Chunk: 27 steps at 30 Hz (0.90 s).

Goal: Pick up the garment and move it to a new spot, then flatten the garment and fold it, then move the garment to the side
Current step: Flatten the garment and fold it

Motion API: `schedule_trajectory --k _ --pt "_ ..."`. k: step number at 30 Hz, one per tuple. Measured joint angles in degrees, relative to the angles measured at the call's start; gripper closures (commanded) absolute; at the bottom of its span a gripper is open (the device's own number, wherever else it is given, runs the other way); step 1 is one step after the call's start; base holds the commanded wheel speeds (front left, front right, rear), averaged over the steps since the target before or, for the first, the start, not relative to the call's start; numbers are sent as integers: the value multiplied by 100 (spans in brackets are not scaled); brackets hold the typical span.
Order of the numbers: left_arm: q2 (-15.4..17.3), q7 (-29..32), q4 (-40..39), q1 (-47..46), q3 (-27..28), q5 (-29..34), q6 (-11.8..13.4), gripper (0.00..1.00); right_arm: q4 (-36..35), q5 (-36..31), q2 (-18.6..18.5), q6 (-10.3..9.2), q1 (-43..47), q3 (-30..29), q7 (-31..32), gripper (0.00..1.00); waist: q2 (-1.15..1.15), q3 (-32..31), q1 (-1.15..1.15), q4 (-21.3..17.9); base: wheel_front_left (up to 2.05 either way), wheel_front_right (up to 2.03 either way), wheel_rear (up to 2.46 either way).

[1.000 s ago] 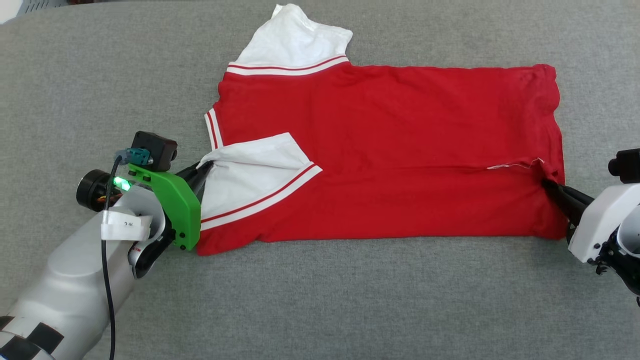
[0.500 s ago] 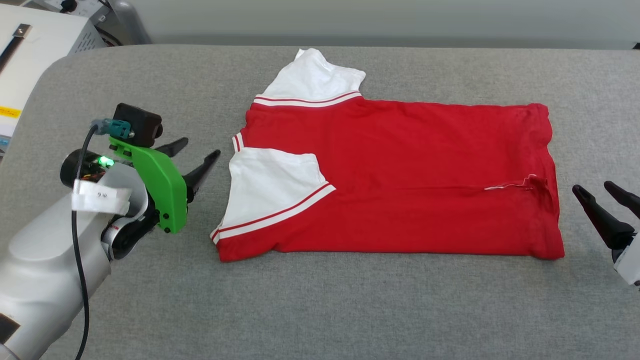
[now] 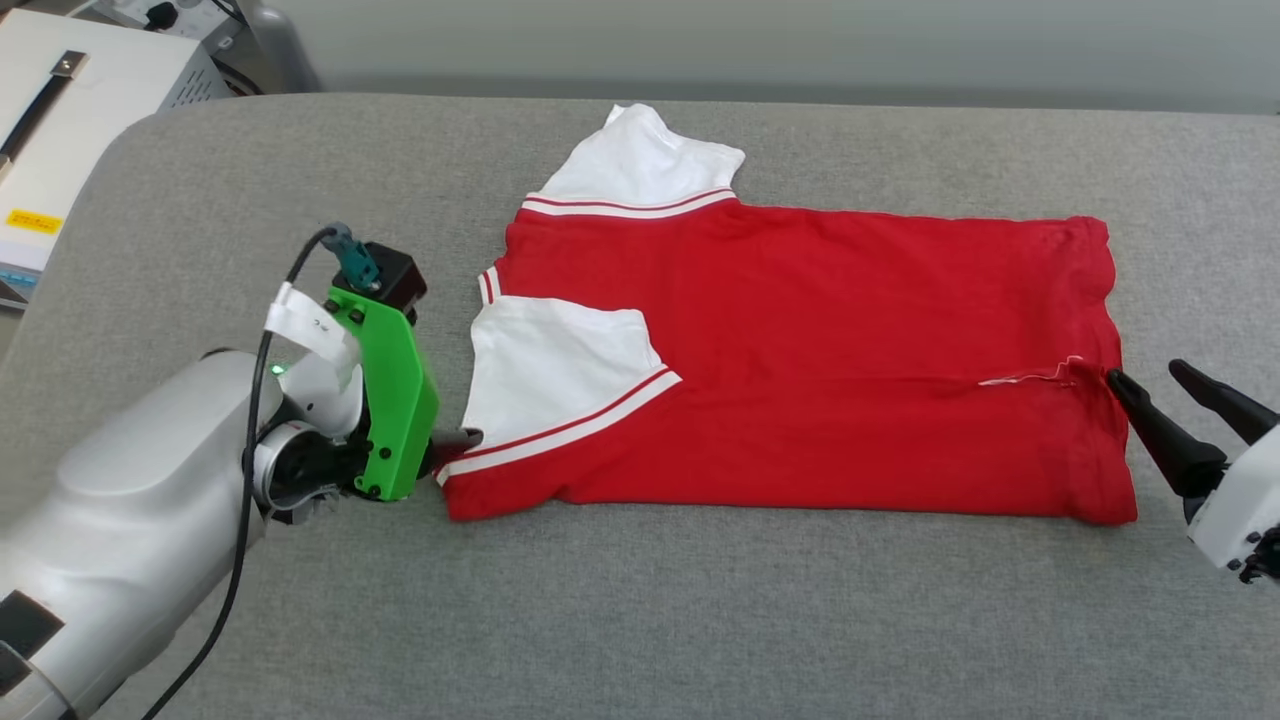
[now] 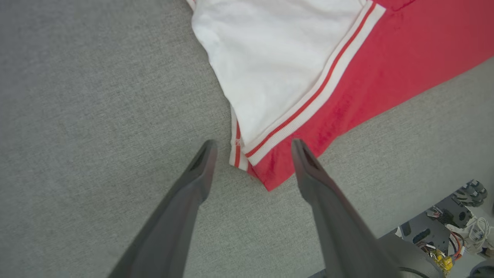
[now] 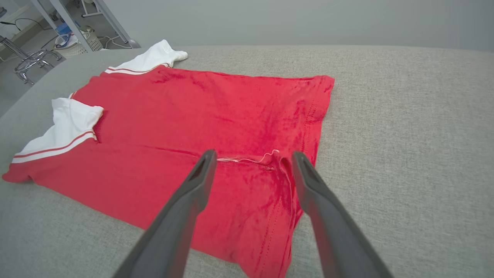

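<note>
A: Where is the red soft-fabric T-shirt with white sleeves (image 3: 820, 380)?
B: Flat on the grey cloth-covered table (image 3: 700, 620).
A: And the grippers?
B: Both spread: left gripper (image 4: 252, 144) at its sleeve-side corner, right gripper (image 5: 251, 154) at its hem.

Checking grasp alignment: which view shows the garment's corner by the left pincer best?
Left wrist view: the corner sits close and sharp between the left pincer's open fingers, striped trim clear. Head view shows it small, beside the green mount. Right wrist view shows it distant, at the picture's left edge.
</note>
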Motion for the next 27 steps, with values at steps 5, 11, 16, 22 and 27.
schedule_trajectory --k 5,11,16,22,27 --pt "-164 182 454 42 -108 -199 -3 0 -90 -145 180 0 -15 -89 160 0 0 102 0 -102 0 0 0" --pt "-326 229 928 218 -309 -97 -83 0 -112 -243 327 0 -67 -166 280 0 0 238 0 -251 0 0 0" --pt "-375 192 1125 279 -330 -2 -163 0 -112 -287 391 0 -140 -192 327 0 0 304 0 -347 0 0 0" --pt "-404 -225 1146 369 -378 270 -208 100 -194 -470 307 0 -255 -185 456 0 0 232 0 -354 0 0 0" --pt "-233 -650 797 472 -477 330 -208 100 -405 -646 -97 0 -701 -172 805 0 0 126 0 -345 0 0 0"
